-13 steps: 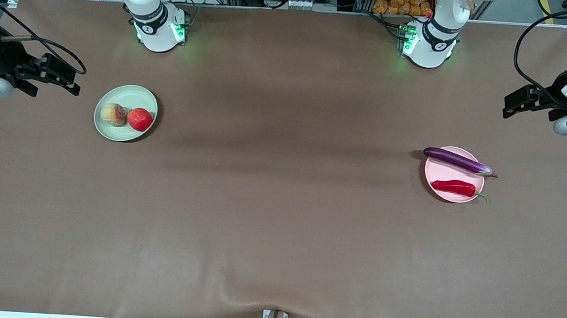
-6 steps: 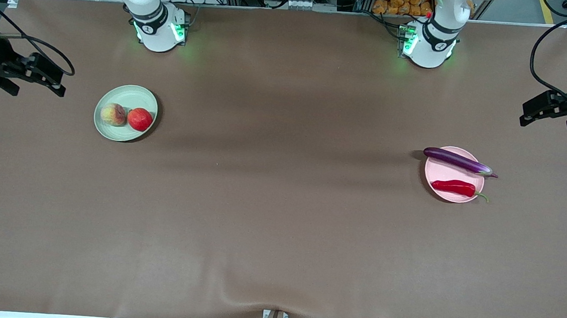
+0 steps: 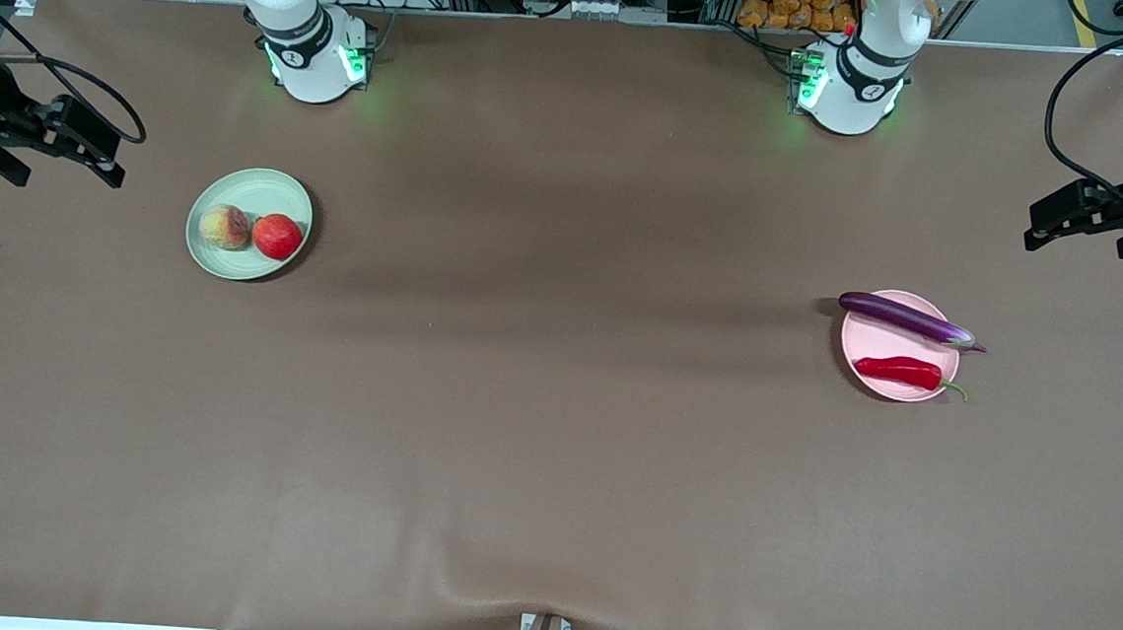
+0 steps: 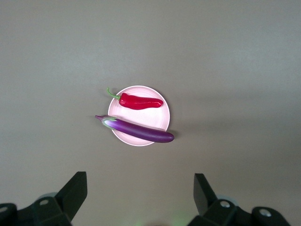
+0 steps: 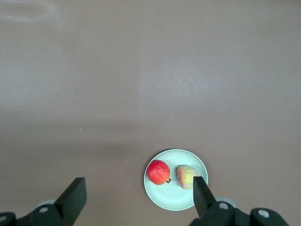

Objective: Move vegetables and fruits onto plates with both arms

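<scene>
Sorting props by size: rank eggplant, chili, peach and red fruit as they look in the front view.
1. Eggplant, longest.
2. Chili, shorter.
3. Peach and red fruit: alike, no ranking.

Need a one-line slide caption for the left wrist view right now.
Open left gripper high above the pink plate holding red chili pepper and purple eggplant.

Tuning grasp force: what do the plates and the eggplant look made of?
Green plate and pink plate: matte, evenly coloured, no glare; probably plastic or melamine, though glazeless ceramic can't be ruled out. Eggplant, lying across the pink plate: glossy purple skin with a bright highlight along it; looks smooth and slick, possibly a plastic replica, but real produce can't be excluded.
</scene>
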{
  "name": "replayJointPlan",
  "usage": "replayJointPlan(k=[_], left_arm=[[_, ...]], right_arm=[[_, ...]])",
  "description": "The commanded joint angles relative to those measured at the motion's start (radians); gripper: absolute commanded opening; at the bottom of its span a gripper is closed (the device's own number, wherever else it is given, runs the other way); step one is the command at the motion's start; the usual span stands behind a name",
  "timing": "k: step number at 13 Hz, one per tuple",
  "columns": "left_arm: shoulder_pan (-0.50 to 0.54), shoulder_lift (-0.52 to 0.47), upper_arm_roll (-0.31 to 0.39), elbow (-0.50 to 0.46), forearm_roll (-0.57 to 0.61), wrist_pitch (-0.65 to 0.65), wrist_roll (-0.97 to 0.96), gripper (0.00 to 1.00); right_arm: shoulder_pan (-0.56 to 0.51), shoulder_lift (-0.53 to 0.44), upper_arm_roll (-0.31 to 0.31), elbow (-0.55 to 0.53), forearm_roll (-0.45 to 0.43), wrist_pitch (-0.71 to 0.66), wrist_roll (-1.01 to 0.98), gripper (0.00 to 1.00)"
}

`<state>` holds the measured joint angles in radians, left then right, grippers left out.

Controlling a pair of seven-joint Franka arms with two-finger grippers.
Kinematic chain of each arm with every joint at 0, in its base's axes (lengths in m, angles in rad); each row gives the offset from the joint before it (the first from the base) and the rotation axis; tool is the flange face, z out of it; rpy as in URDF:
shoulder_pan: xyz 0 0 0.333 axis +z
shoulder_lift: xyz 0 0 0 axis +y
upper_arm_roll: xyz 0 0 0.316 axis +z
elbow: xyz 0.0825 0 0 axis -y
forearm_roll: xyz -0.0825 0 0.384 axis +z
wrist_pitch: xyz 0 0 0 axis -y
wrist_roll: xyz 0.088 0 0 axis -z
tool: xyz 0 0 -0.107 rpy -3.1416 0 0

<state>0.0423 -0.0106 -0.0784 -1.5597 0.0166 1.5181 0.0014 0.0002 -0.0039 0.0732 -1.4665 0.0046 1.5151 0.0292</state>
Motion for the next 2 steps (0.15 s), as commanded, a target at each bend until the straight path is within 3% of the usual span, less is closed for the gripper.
replayJointPlan(k=[1, 2], left_arm=[[0.001, 0.003, -0.003, 0.009, -0.003, -0.004, 0.002, 1.0], [0.001, 0.003, -0.003, 0.009, -0.003, -0.006, 0.002, 1.0]], right_arm=[[-0.014, -0.002, -0.001, 0.012, -0.021, -0.013, -0.005, 1.0], [-0.014, -0.001, -0.024, 0.011, -0.02, -0.013, -0.003, 1.0]])
